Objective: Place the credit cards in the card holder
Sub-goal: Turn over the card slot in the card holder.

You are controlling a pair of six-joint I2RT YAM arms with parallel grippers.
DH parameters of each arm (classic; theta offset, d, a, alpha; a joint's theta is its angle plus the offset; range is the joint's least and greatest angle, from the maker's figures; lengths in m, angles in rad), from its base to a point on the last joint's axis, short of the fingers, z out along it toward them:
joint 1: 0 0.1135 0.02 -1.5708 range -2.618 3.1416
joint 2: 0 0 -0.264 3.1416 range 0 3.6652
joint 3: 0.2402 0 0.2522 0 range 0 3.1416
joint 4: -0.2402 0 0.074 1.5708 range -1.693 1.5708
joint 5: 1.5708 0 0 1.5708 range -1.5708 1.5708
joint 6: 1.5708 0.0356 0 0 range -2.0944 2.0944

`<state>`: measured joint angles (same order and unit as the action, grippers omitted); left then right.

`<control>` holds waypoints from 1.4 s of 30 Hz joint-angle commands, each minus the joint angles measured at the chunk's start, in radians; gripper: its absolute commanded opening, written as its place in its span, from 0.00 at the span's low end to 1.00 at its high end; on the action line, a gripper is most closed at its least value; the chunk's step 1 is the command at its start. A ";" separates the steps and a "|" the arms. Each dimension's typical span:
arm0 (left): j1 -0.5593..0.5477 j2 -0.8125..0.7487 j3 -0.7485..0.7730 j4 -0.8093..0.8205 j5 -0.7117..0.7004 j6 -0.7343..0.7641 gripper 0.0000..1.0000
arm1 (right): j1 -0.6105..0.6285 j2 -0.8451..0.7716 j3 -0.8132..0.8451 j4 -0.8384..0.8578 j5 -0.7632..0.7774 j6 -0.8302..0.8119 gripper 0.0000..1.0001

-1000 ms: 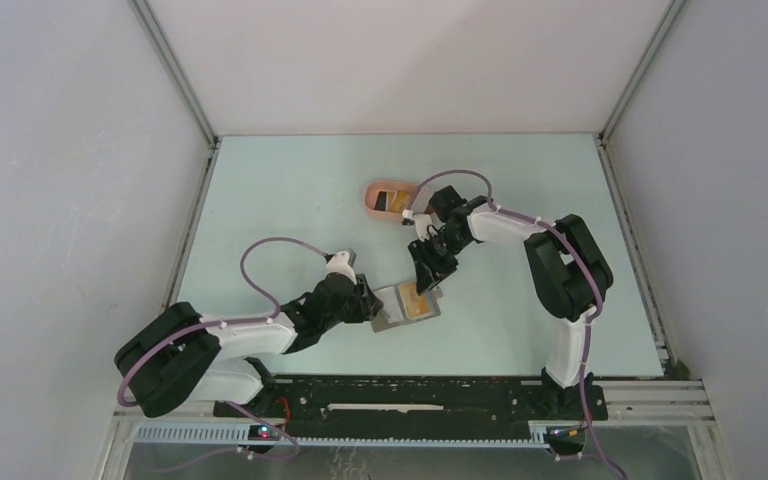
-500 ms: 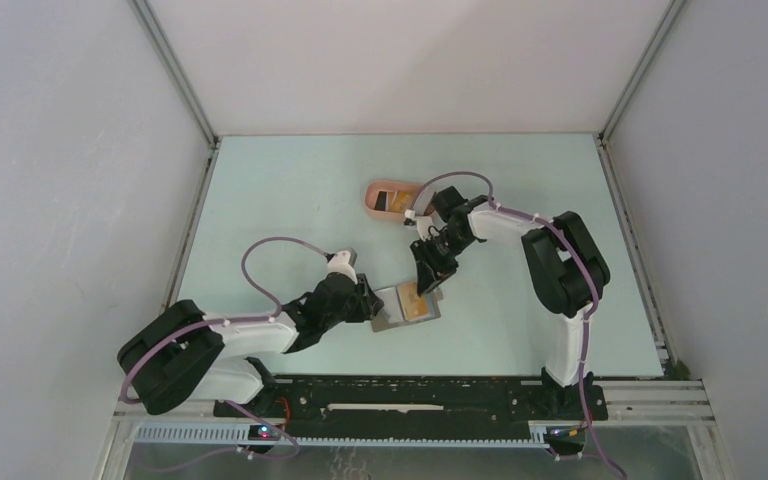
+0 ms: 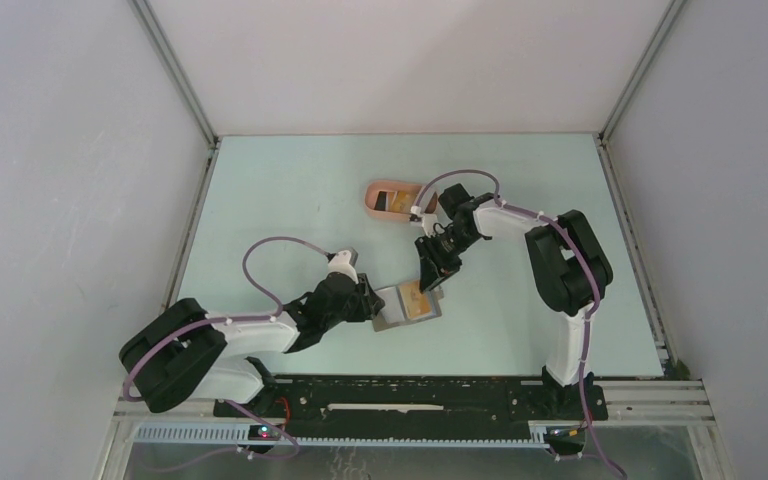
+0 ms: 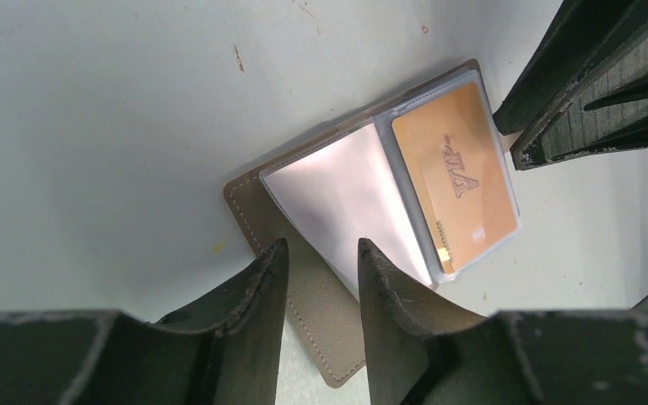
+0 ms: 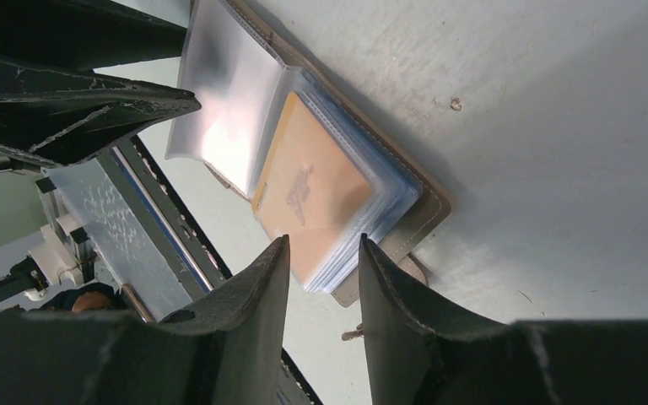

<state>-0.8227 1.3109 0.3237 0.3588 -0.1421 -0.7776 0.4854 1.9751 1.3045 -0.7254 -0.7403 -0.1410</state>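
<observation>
A lab test cell (boxed in); white wall panels (image 3: 400, 60), aluminium framing (image 3: 175, 72), pale table (image 3: 290, 200).

My pale mint-green table (image 3: 290, 200) sits boxed in by plain white walls (image 3: 400, 60), grey metal corner struts (image 3: 175, 70), black base rail (image 3: 500, 392) at near edge; light soft, even.

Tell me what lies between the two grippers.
The open card holder, an orange card in its clear sleeve, lies between the left gripper and the right gripper; the top external view shows it.
</observation>
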 commanded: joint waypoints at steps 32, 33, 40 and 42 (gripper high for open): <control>-0.011 0.033 0.011 -0.003 0.039 0.017 0.40 | 0.018 0.044 0.039 -0.024 -0.052 0.023 0.50; -0.011 0.033 0.011 -0.002 0.040 0.016 0.40 | 0.019 0.044 0.039 -0.026 -0.060 0.023 0.50; -0.012 0.041 0.014 0.003 0.043 0.014 0.40 | 0.019 0.044 0.039 -0.023 -0.209 0.035 0.49; -0.013 0.043 0.014 0.005 0.042 0.014 0.40 | 0.019 0.040 0.039 -0.020 -0.237 0.039 0.49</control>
<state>-0.8227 1.3289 0.3237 0.3862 -0.1272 -0.7773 0.4942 2.0163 1.3170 -0.7418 -0.8631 -0.1234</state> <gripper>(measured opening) 0.406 0.496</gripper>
